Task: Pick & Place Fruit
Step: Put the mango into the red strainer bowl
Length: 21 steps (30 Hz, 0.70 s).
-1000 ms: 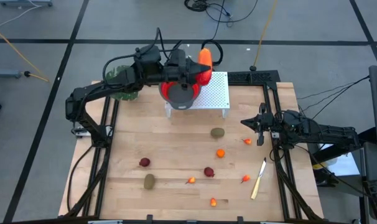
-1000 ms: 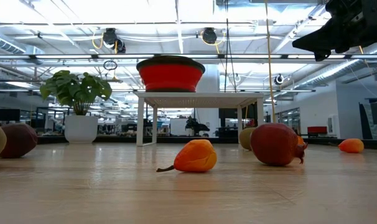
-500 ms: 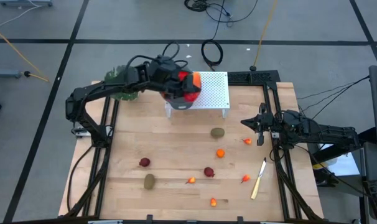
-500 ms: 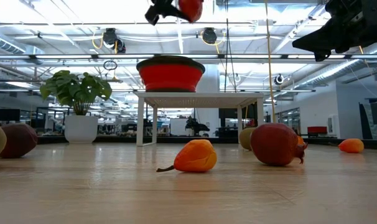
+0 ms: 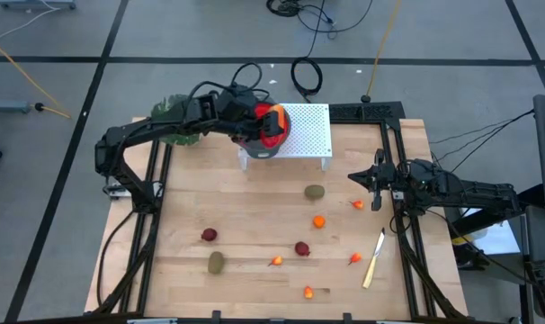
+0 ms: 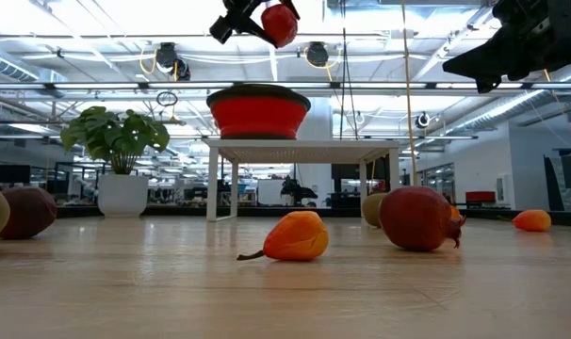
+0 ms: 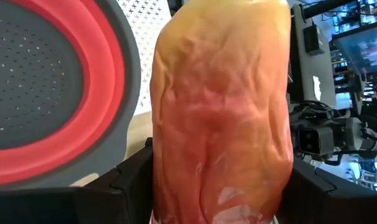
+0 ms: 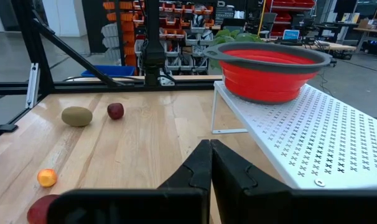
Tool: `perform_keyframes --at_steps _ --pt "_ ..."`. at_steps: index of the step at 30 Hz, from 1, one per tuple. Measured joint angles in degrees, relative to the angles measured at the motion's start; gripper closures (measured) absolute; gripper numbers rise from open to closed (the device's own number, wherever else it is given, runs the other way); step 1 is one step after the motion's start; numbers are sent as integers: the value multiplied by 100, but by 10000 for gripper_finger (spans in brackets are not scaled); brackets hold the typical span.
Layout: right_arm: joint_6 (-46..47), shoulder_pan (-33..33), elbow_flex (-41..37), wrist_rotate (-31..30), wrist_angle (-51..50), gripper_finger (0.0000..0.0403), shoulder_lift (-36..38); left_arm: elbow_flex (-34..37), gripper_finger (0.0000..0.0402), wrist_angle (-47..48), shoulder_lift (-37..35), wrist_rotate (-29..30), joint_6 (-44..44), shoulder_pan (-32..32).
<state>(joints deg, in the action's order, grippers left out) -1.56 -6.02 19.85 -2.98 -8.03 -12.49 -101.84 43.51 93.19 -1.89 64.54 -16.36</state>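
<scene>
My left gripper (image 5: 265, 124) hovers above the red bowl (image 6: 258, 111), shut on a long red-orange fruit (image 7: 219, 112) that also shows high in the low view (image 6: 279, 21). The bowl stands on a white perforated stand (image 5: 310, 130) at the table's far side. More fruit lies on the tabletop: an olive oval (image 5: 315, 191), an orange round (image 5: 318, 221), two dark red rounds (image 5: 209, 235) (image 5: 302, 248), another olive oval (image 5: 216, 262) and small orange bits (image 5: 275, 261). My right gripper (image 5: 376, 184) waits shut at the right edge. My left gripper pinches the long fruit's near end (image 7: 176, 199) between its two fingers (image 7: 129, 186), one on either side. The fingers slant down toward the bowl, and the fruit lies across them. It is lifted clear, its free end (image 6: 282, 28) above the bowl.
A pale-handled knife (image 5: 374, 259) lies near the right edge. A leafy green plant (image 5: 174, 121) stands at the far left beside the stand. Black frame rails (image 5: 394, 153) run along both table sides. Bare wood (image 5: 254, 198) lies between the stand and the scattered fruit.
My left gripper has tipped forward and sunk a good way, still shut on the long fruit. The fruit, which stuck out toward the far edge, has swung down and now slants over the red bowl.
</scene>
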Motion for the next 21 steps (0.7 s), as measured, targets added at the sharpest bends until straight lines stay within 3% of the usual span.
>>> perform_keyframes --at_steps 5,9,16,21 --pt "0 0 -1 0 0 403 1 0 158 -1 0 132 -766 0" --pt "-45 2 1 0 0 403 0 0 158 1 0 515 -2550 23" --pt "-55 2 1 0 0 403 0 0 158 125 1 1891 -5186 156" --pt "-62 2 0 0 0 403 0 0 158 639 1 2144 -5116 73"
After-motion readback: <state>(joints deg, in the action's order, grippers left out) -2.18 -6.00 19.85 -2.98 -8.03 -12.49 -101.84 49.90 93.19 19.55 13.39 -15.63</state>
